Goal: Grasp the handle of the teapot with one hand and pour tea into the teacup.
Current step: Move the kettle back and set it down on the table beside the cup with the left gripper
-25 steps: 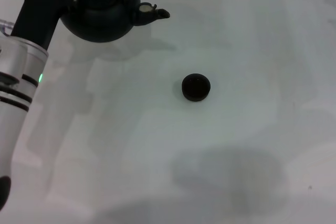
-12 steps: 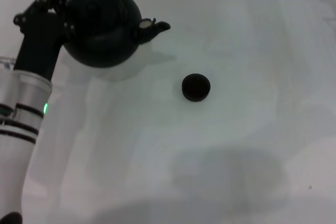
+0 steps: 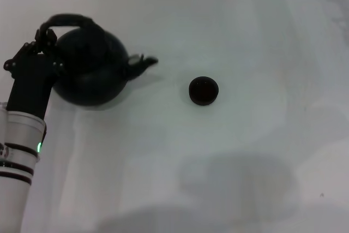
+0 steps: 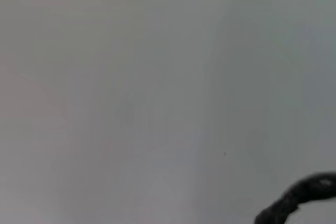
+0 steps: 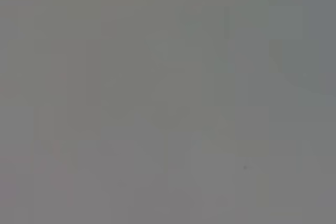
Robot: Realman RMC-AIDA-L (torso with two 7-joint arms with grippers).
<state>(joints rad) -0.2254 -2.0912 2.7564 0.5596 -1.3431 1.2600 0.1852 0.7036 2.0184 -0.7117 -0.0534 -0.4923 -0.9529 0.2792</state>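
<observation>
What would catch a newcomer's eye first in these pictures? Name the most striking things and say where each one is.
The big black teapot at the left of the white table stands out first, its spout pointing toward the tiny dark teacup, which sits alone near the middle. The left gripper is at the teapot's arched handle, on the side away from the spout.
</observation>
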